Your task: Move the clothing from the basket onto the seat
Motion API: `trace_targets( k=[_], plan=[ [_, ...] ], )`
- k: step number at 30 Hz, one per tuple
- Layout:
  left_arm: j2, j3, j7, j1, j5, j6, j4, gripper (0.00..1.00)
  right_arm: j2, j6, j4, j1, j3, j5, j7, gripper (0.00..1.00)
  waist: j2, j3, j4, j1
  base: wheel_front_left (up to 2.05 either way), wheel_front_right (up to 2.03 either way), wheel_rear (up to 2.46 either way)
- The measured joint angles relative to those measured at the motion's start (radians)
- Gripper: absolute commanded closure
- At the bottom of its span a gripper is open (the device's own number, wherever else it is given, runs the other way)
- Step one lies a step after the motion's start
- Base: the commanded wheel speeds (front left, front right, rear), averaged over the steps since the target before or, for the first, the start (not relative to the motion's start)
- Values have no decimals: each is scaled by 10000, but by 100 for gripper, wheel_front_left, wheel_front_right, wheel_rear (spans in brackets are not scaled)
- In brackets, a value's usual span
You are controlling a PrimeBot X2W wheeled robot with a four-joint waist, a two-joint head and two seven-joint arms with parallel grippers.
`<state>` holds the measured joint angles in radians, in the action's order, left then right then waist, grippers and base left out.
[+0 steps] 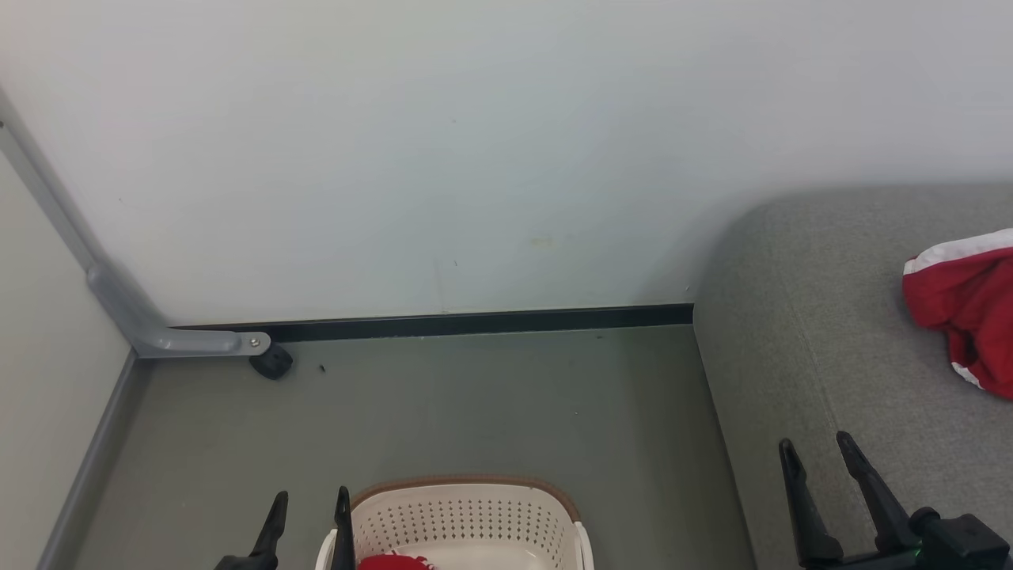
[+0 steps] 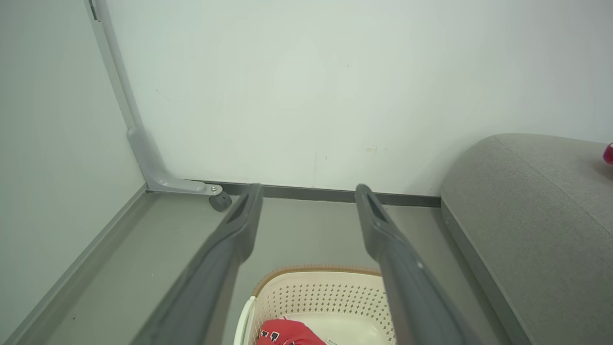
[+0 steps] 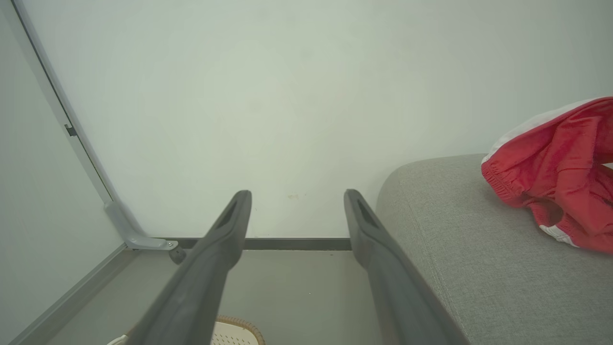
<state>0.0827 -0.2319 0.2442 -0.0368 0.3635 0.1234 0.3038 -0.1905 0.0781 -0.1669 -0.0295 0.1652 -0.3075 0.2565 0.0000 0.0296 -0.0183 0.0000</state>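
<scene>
The cream basket (image 1: 467, 514) with a brown rim stands on the floor at the bottom centre, a bit of red clothing (image 1: 394, 563) inside it. From the left wrist that basket (image 2: 330, 297) and its red clothing (image 2: 287, 333) with dark lettering lie below the fingers. Another red and white garment (image 1: 967, 305) lies on the grey seat (image 1: 791, 348) at the right, also seen as red garment (image 3: 560, 172) on the seat (image 3: 459, 258). My left gripper (image 1: 311, 507) hovers open at the basket's left edge. My right gripper (image 1: 815, 447) is open over the seat's front, empty.
A pale wall (image 1: 475, 158) with a dark skirting strip closes the back. A grey metal frame foot (image 1: 182, 340) with a black caster (image 1: 272, 362) sits at the left corner. Grey floor (image 1: 443, 412) runs between the wall, the basket and the seat.
</scene>
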Motion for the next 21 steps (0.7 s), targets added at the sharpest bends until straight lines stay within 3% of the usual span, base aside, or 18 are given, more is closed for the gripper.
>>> trace_targets(
  k=[12,21],
  plan=[
    [-138,31,48,-24,-146,0,69,0,-86,-86,585,1,-71,0,-8,0,0,362,21,0,0,0,0],
    [-255,-535,-247,-593,-251,0,1003,0,-305,-88,1183,-206,-140,71,-117,0,0,1108,-59,1,0,0,0]
  ],
)
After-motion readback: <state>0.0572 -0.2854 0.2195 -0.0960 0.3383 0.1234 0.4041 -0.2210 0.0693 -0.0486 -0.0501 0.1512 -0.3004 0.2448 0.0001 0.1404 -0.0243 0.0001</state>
